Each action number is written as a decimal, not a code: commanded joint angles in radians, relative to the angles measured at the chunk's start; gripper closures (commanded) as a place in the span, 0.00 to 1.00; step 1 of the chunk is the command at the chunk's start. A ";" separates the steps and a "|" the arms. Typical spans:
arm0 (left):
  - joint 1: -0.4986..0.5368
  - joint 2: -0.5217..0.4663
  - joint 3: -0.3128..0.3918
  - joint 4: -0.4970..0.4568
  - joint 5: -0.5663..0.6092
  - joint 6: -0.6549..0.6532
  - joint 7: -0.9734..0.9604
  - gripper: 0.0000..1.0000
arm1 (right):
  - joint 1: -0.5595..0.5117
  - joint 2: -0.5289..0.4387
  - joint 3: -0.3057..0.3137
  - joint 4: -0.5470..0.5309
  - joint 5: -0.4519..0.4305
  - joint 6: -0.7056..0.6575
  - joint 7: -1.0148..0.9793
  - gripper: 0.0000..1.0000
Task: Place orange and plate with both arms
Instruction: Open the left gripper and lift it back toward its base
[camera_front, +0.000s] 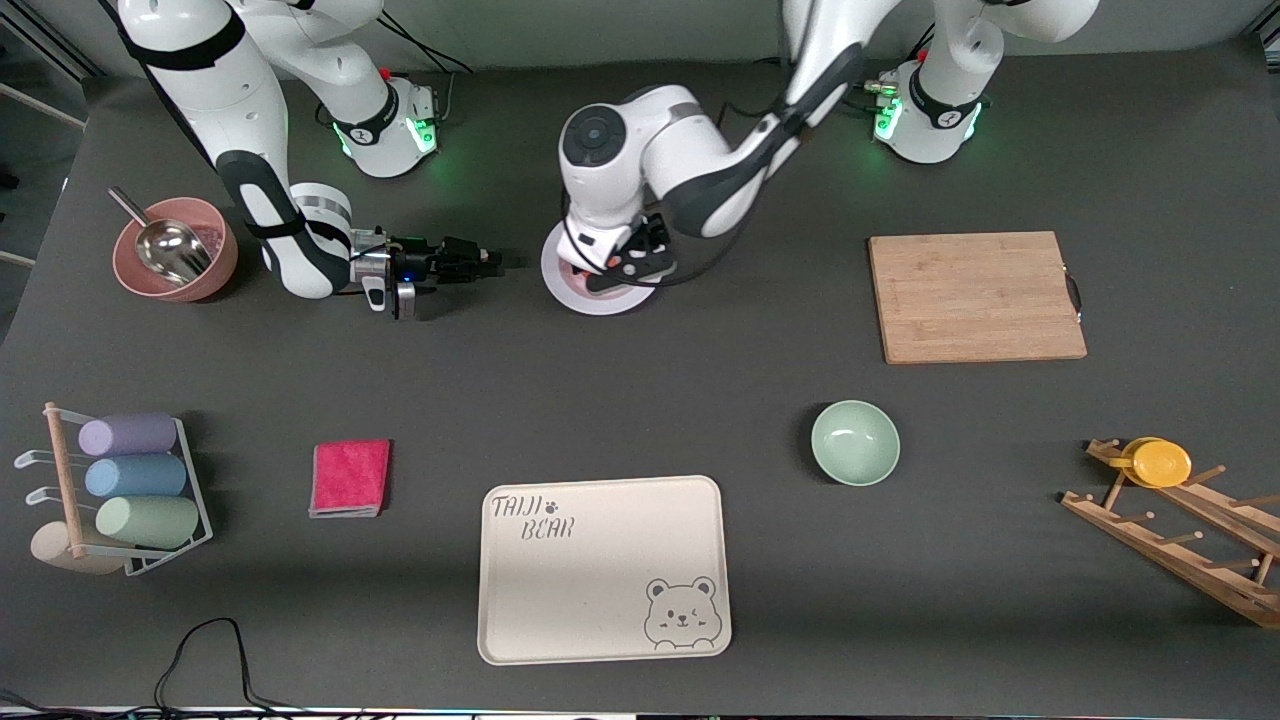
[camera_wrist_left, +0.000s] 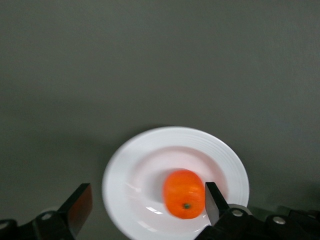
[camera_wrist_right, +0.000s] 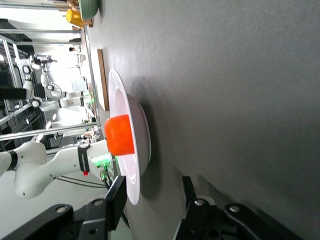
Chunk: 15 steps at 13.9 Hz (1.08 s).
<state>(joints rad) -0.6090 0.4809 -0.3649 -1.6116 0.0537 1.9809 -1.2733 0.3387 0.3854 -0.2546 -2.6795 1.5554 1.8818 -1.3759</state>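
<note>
Jaws open, orange (camera_wrist_left: 184, 194) apparently lies on plate (camera_wrist_left: 130, 165).

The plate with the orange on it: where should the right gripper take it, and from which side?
Grip the plate by its wide raised rim, at the edge toward the right arm's end of the table, where the right gripper sits low with open fingers. Come in level and keep the plate flat, since the orange lies loose in it. The left gripper is open above.

The dark table (camera_front: 700, 400) carries plate (camera_front: 590, 295), tray (camera_front: 600, 570), bowl (camera_front: 855, 443), board (camera_front: 975, 297), cloth (camera_front: 350, 478).
</note>
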 joint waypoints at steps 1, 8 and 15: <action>0.151 -0.123 -0.002 -0.028 -0.080 -0.141 0.196 0.00 | 0.029 0.038 0.006 0.018 0.080 -0.015 -0.043 0.48; 0.493 -0.219 0.037 0.146 -0.002 -0.534 0.559 0.00 | 0.224 0.056 0.006 0.050 0.285 -0.007 -0.043 0.48; 0.813 -0.318 0.043 0.110 0.040 -0.537 0.991 0.00 | 0.335 0.084 0.006 0.087 0.403 -0.006 -0.041 0.49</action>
<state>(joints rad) 0.1521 0.2239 -0.3118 -1.4588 0.0715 1.4554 -0.3685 0.6547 0.4433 -0.2422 -2.6139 1.9253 1.8813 -1.3919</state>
